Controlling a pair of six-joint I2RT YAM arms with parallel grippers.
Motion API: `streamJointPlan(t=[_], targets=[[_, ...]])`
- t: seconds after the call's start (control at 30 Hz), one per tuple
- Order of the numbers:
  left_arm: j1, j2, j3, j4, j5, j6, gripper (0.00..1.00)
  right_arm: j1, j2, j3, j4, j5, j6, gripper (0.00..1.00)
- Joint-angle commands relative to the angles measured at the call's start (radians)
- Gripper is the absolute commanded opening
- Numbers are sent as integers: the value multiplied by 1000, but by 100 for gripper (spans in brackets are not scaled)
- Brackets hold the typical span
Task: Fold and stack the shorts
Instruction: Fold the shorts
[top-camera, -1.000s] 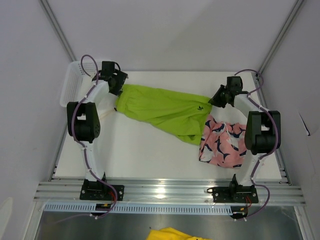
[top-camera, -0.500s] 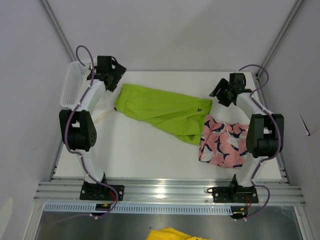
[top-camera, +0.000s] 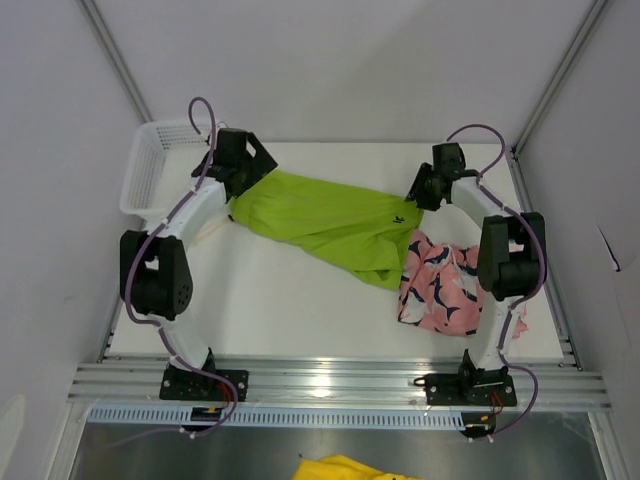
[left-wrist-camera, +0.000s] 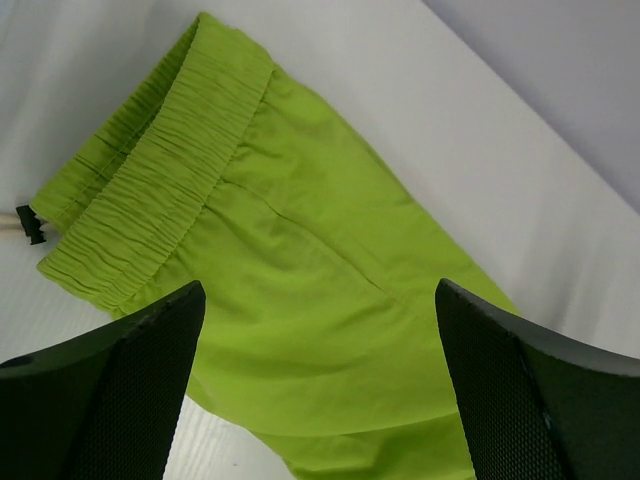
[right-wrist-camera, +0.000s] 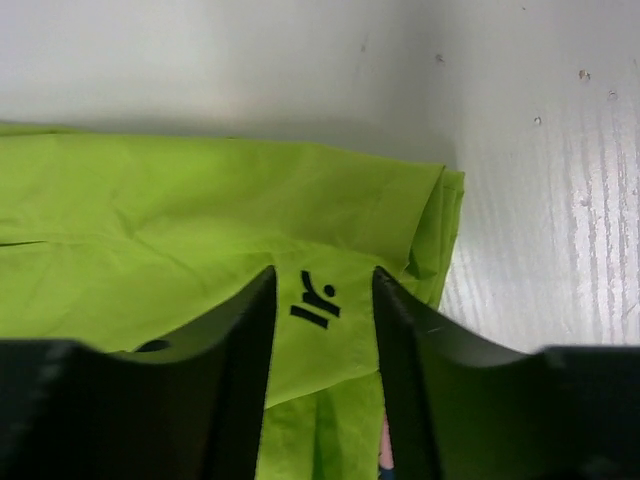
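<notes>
The lime green shorts (top-camera: 320, 220) lie spread flat across the back of the table, with the waistband (left-wrist-camera: 160, 190) at the left end. The pink shorts (top-camera: 445, 285) with a navy-and-white print lie crumpled at the right, their upper left edge under the green leg. My left gripper (top-camera: 250, 180) hovers wide open over the waistband end (left-wrist-camera: 318, 290), and I see nothing between its fingers. My right gripper (top-camera: 418, 190) stands part open over the right end, its fingers either side of a small black logo (right-wrist-camera: 315, 300) on the green fabric (right-wrist-camera: 150, 220).
A white mesh basket (top-camera: 145, 165) stands at the back left corner, just left of my left arm. A pale drawstring (top-camera: 205, 230) trails from the waistband. The white table (top-camera: 300, 310) ends at a metal rail in front.
Both grippers were at the ends of the stretched green shorts, pulled outward and up, then came back in over the fabric. The right jaws opened. The shorts settled flat.
</notes>
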Motion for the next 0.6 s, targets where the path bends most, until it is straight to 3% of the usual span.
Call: streamJointPlan(t=[0.0, 0.2, 0.37, 0.57], targets=[[5, 33, -33, 72, 35, 48, 97, 0, 45, 45, -37, 32, -5, 41], [5, 105, -65, 154, 112, 42, 95, 5, 142, 104, -78, 64, 4, 15], [5, 127, -76, 173, 116, 34, 89, -8, 185, 134, -86, 67, 23, 14], [5, 142, -125, 225, 74, 5, 67, -6, 262, 231, -143, 29, 7, 21]])
